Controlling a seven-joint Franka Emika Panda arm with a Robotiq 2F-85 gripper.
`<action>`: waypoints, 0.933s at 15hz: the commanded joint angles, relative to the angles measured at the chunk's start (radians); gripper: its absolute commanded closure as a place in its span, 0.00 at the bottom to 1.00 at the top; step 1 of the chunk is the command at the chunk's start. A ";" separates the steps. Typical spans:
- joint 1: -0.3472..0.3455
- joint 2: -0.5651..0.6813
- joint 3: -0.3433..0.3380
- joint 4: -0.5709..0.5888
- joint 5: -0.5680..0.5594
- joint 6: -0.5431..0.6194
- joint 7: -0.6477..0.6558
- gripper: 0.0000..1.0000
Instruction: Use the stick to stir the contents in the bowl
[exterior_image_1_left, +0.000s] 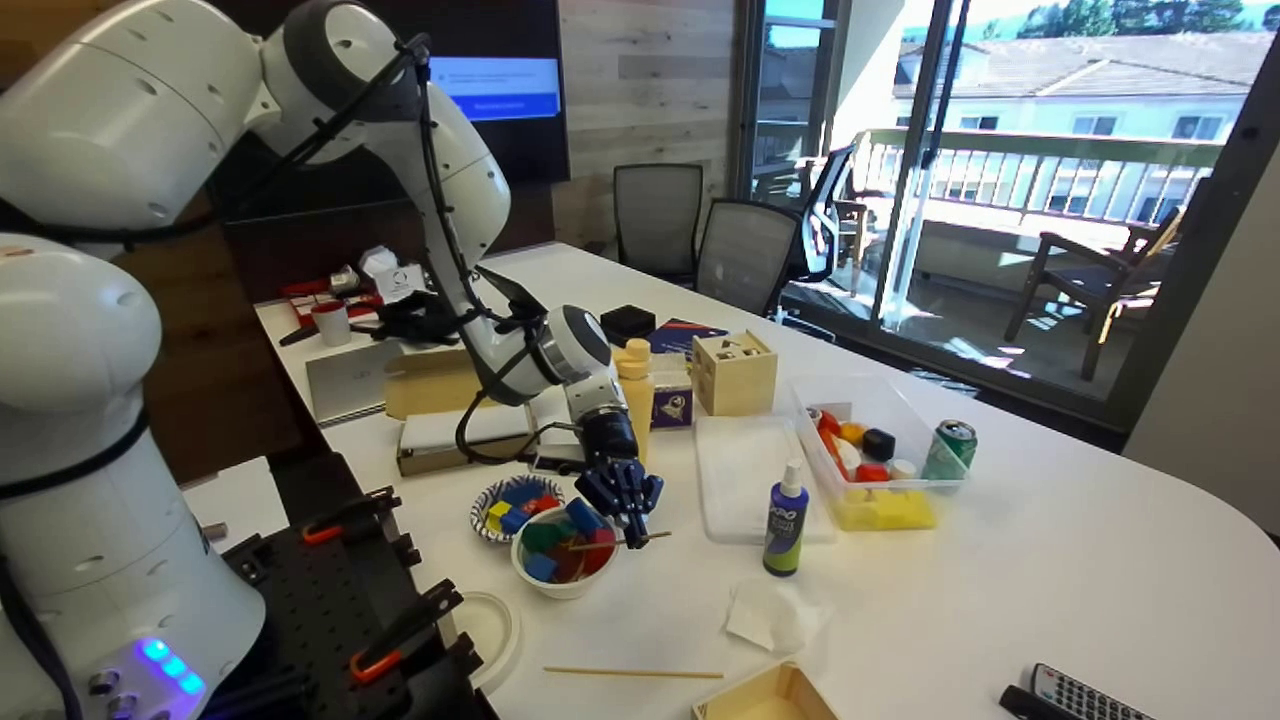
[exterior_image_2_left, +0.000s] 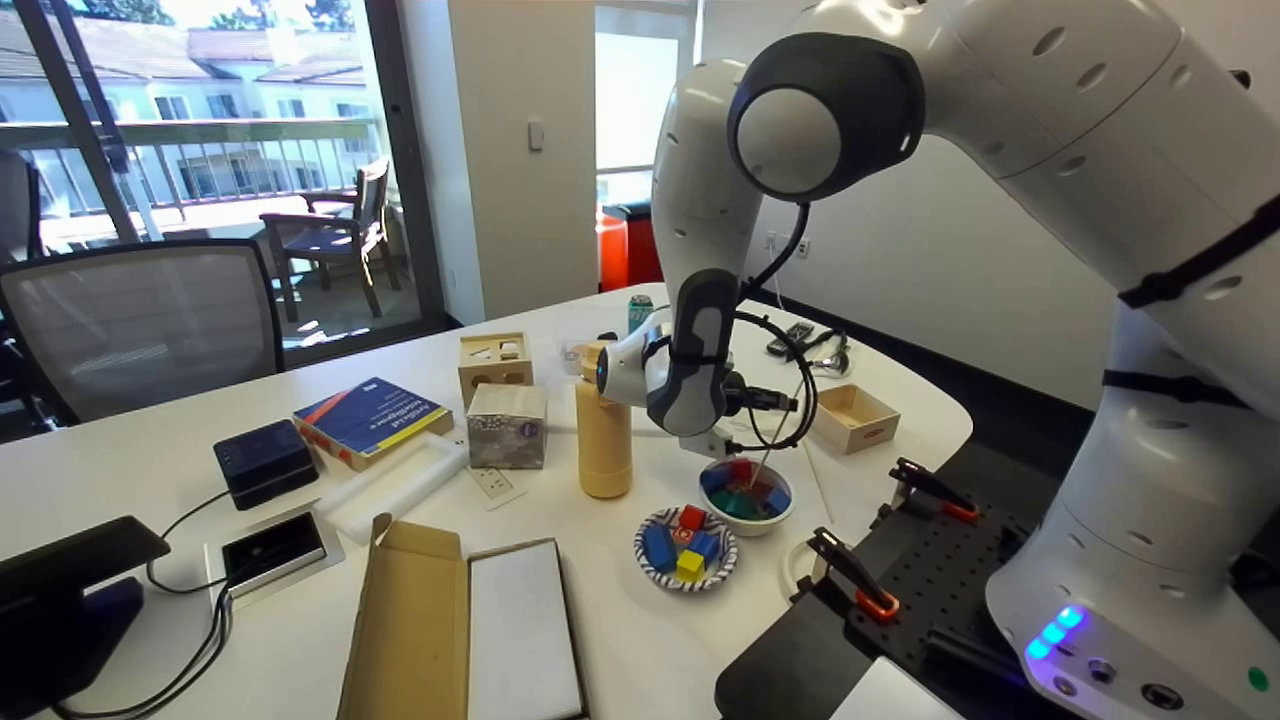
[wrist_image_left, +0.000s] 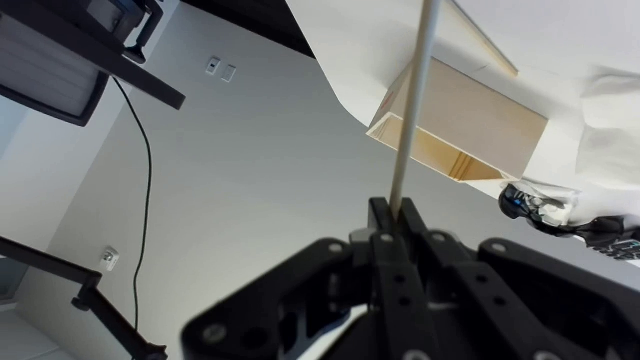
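The white bowl (exterior_image_1_left: 563, 590) stands on the table and also shows in an exterior view (exterior_image_2_left: 748, 524). Its contents (exterior_image_1_left: 553, 562) are green, red and blue pieces, also visible from above (exterior_image_2_left: 742, 500). My gripper (exterior_image_1_left: 634, 532) is just beside and above the bowl's rim, shut on a thin wooden stick (exterior_image_1_left: 655, 537). The stick (exterior_image_2_left: 771, 440) slants down, and its lower end reaches in among the pieces; whether it touches the bottom is hidden. In the wrist view the fingertips (wrist_image_left: 394, 207) pinch the stick (wrist_image_left: 414, 100), which runs away upward. The bowl is out of the wrist view.
A patterned bowl (exterior_image_2_left: 650, 577) of coloured blocks stands close beside the white bowl. A tan bottle (exterior_image_2_left: 604, 440) and a spray bottle (exterior_image_1_left: 786, 525) stand near the arm. A spare stick (exterior_image_1_left: 632, 673), a white ring (exterior_image_1_left: 512, 630) and an open wooden box (exterior_image_2_left: 857, 432) lie nearby.
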 joint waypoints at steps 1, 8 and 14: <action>-0.082 -0.058 0.076 -0.010 -0.069 -0.085 0.099 0.99; -0.222 -0.065 0.240 -0.008 -0.137 -0.185 0.130 0.99; -0.268 -0.109 0.309 -0.034 -0.206 -0.157 0.187 0.99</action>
